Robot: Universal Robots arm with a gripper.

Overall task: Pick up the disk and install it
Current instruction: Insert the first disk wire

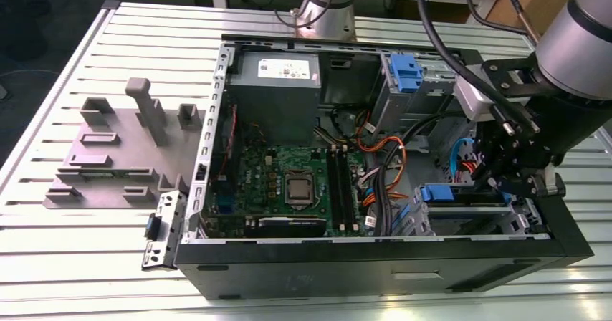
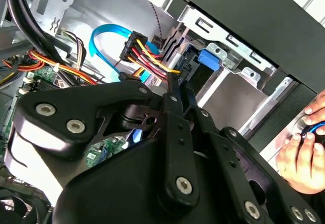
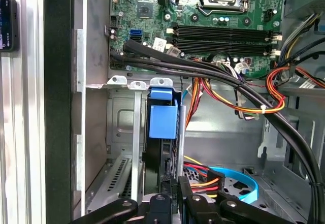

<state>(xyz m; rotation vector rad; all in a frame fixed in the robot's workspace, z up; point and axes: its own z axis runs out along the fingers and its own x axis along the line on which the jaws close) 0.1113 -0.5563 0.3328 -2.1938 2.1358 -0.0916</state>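
The disk (image 3: 155, 158) stands on edge in the drive cage at the corner of the open computer case (image 1: 383, 260), with its blue end tab (image 3: 162, 120) at the far end. In the exterior view, that tab (image 1: 436, 193) shows at the cage on the exterior view's right. My gripper (image 1: 504, 181) reaches down into the case over the disk's other end. In both wrist views, my gripper (image 3: 172, 193) (image 2: 179, 84) has its jaws drawn close together on the disk's upper edge. The disk's label is hidden.
A person's hands hold a small thing beyond the case's outer wall. Orange and yellow power cables (image 3: 228, 102) and a blue data cable (image 3: 244, 183) run beside the cage. A bare blue clip (image 1: 405, 74) sits in the upper bay, and a grey fixture (image 1: 115, 149) lies on the table.
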